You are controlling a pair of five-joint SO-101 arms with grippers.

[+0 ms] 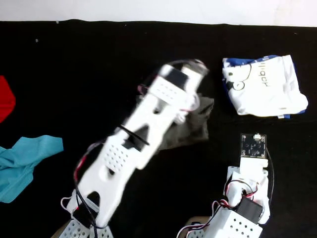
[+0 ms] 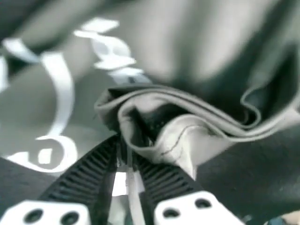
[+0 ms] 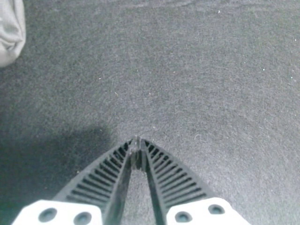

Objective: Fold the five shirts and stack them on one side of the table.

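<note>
A dark grey shirt [image 1: 190,126] lies crumpled at the table's middle, partly under the long white left arm. In the left wrist view my left gripper [image 2: 125,149] is shut on a bunched fold of that grey shirt [image 2: 187,126], which bears white print. A folded white shirt [image 1: 265,87] with blue trim rests at the back right. A teal shirt [image 1: 25,158] and a red shirt [image 1: 6,99] lie at the left edge. My right gripper [image 3: 136,149] is shut over bare black table, with nothing in it; its arm [image 1: 250,168] sits at the front right.
The table is covered in black cloth [image 1: 89,59]. A pale fabric edge [image 3: 10,33] shows in a corner of the right wrist view. Open surface lies between the grey shirt and the teal one.
</note>
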